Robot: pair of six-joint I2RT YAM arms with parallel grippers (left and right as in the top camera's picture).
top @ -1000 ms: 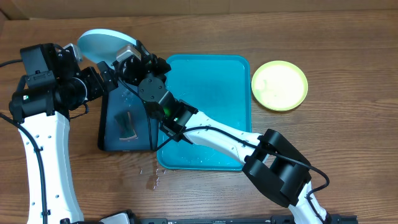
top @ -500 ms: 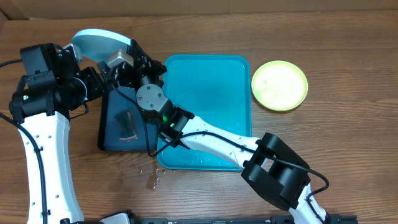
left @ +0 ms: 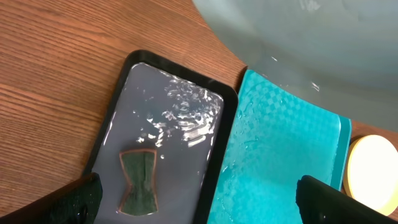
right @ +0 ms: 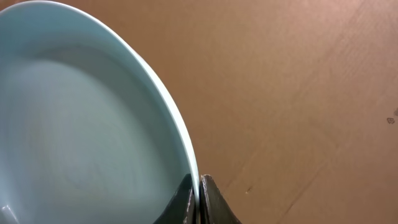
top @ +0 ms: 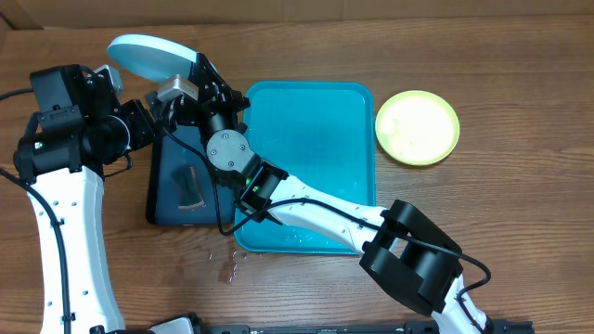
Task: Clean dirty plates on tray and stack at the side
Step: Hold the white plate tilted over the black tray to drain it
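1. Looking at the turquoise tray (top: 316, 139), it has no plates on it, just wet streaks, so I'd say the clearing part is done.
2. Off to the right on the tabletop (top: 501, 213) sits a yellow-green plate (top: 417, 127), near the tray but not touching it. Could be two stacked, can't tell from above.
3. The light blue plate (top: 148, 57) is up in the air, tilted, by the far end of the black tray (top: 167, 209). The right tool (right: 198, 190) is pinching its rim.
4. The left tool (left: 199, 186) is spread wide with nothing in it, hovering over the black tray, where the sponge (left: 138, 183) lies in water.
5. Left to do, my guess: finish the blue one (no smudge on the side I can see) and set it on the yellow-green pile.
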